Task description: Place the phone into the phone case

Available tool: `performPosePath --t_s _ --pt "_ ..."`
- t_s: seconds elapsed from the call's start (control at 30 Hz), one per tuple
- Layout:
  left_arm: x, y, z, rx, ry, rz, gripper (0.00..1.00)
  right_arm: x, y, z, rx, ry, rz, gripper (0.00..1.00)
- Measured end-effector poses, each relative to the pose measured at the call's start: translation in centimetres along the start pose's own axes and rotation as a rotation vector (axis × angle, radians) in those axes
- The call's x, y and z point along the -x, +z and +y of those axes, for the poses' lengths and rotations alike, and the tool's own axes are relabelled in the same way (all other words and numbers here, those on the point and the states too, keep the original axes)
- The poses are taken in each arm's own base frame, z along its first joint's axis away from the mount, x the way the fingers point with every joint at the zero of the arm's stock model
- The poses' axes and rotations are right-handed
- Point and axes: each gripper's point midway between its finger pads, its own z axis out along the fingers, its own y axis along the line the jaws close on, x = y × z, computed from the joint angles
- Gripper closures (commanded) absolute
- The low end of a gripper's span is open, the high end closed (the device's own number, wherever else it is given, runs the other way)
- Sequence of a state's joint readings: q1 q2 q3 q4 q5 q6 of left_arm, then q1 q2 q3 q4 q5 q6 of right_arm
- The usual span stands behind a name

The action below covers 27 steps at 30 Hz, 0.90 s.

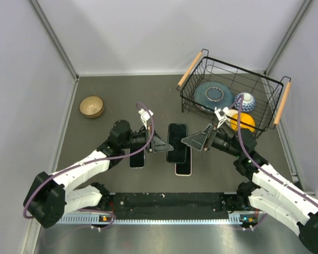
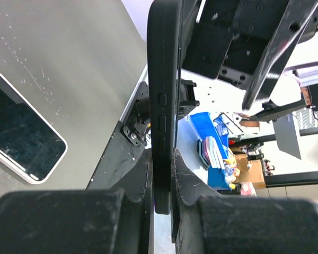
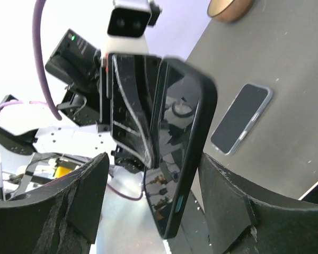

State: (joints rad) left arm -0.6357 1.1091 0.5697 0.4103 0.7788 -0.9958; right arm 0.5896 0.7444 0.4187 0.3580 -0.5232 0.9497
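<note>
Wire basket (image 1: pixel 238 67) far right; a phone (image 1: pixel 137 157) lies left. The left gripper (image 1: pixel 164 145) pinches the black phone case (image 1: pixel 177 140); the right gripper (image 1: pixel 187 142) flanks it, spread.

White arm shells (image 1: pixel 90 161), black joints (image 1: pixel 119 132), purple cables (image 3: pixel 39 26), black left pincer (image 1: pixel 164 144).

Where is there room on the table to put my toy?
Bare table lies along the back wall, between the wooden bowl and the wire basket. The middle is crowded: left gripper, right gripper, black phone case and two loose phones.
</note>
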Motion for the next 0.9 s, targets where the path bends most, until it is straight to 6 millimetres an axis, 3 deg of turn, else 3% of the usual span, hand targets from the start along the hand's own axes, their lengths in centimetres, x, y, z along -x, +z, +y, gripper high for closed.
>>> performPosePath --t_s 0.1,0.2,0.3,0.4,0.6,0.7,0.73,0.9 --pt "-0.5 -0.2 -0.2 -0.016 0.004 0.018 1.0 1.8 0.4 -0.1 -0.023 -0.025 -0.027 0.41" --pt "-1.0 -0.3 -0.1 -0.021 0.0 0.035 1.0 2.7 0.7 -0.7 -0.044 -0.035 -0.037 0.59" --pt "-1.0 -0.3 0.0 -0.016 0.005 0.037 1.0 2.7 0.9 -1.4 -0.064 -0.033 -0.021 0.87" --pt "-1.1 -0.4 0.5 0.011 0.02 0.04 1.0 2.4 1.0 -2.4 -0.096 -0.015 -0.008 1.0" --pt "-1.0 -0.4 1.5 0.068 0.047 0.041 1.0 2.2 1.0 -3.2 -0.124 -0.014 0.0 1.0" --pt "-1.2 -0.5 1.9 0.088 0.055 0.042 0.83 1.9 0.9 -3.6 -0.139 -0.015 0.01 1.0" --pt "-1.2 -0.5 2.0 0.094 0.057 0.044 0.68 1.8 0.9 -3.7 -0.14 -0.013 0.014 1.0" --pt "-1.0 -1.1 3.9 0.218 0.036 0.021 0.49 1.8 1.5 -3.8 -0.12 -0.003 0.015 1.0"
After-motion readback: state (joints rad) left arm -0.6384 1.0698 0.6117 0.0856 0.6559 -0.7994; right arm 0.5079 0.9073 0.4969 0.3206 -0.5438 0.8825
